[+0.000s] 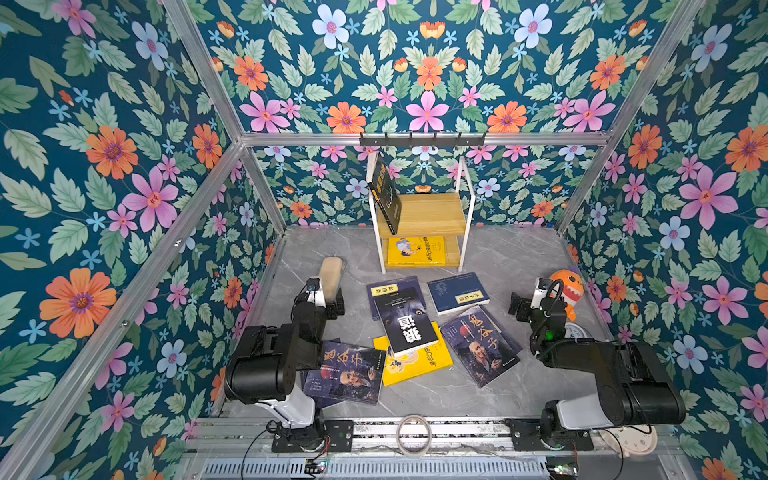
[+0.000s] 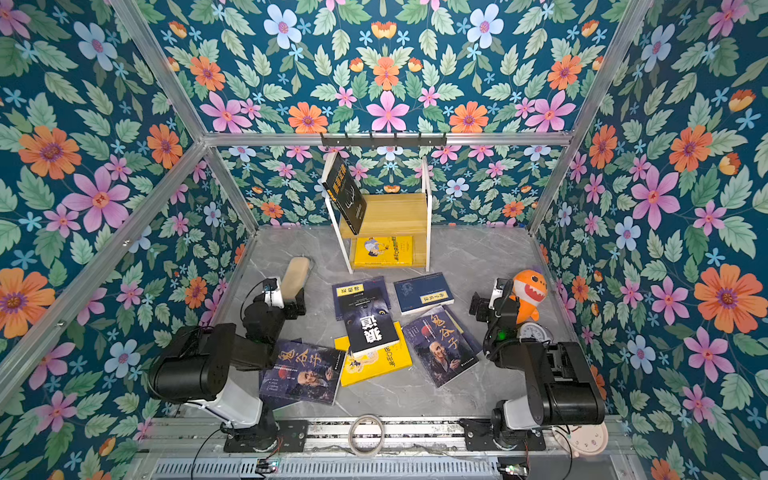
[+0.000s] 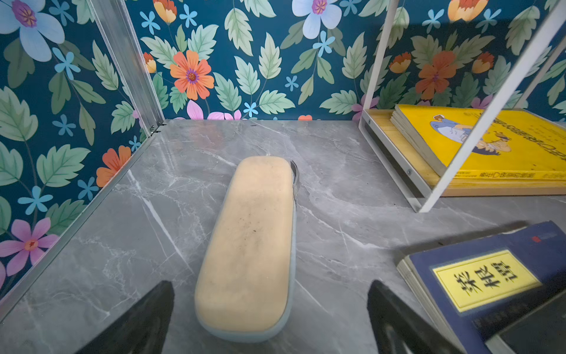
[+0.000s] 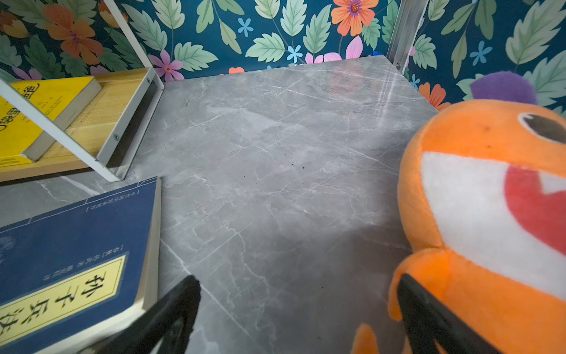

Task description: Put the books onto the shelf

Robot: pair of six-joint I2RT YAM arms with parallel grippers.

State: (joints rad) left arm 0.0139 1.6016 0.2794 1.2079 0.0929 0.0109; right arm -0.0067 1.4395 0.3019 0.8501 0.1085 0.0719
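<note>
The shelf (image 1: pixel 436 212) (image 2: pixel 395 212) stands at the back. A black book (image 1: pixel 385 195) leans on its top board and a yellow book (image 1: pixel 415 250) (image 3: pixel 490 147) lies flat on its lower board. Several books lie scattered mid-table: a black one (image 1: pixel 405 320) overlaps a yellow one (image 1: pixel 419 361) and a navy one (image 3: pixel 477 275). Another navy book (image 1: pixel 457 293) (image 4: pixel 76 245) lies to the right. My left gripper (image 1: pixel 334 305) (image 3: pixel 271 291) is open and low, holding nothing. My right gripper (image 1: pixel 517 307) (image 4: pixel 298 285) is open over bare table.
A beige case (image 1: pixel 331 276) (image 3: pixel 248 245) lies in front of the left gripper, its near end between the fingers. An orange plush shark (image 1: pixel 567 291) (image 4: pixel 490 214) sits beside the right gripper, with a clock (image 1: pixel 577 332) nearer me. A tape roll (image 1: pixel 413 434) lies on the front rail.
</note>
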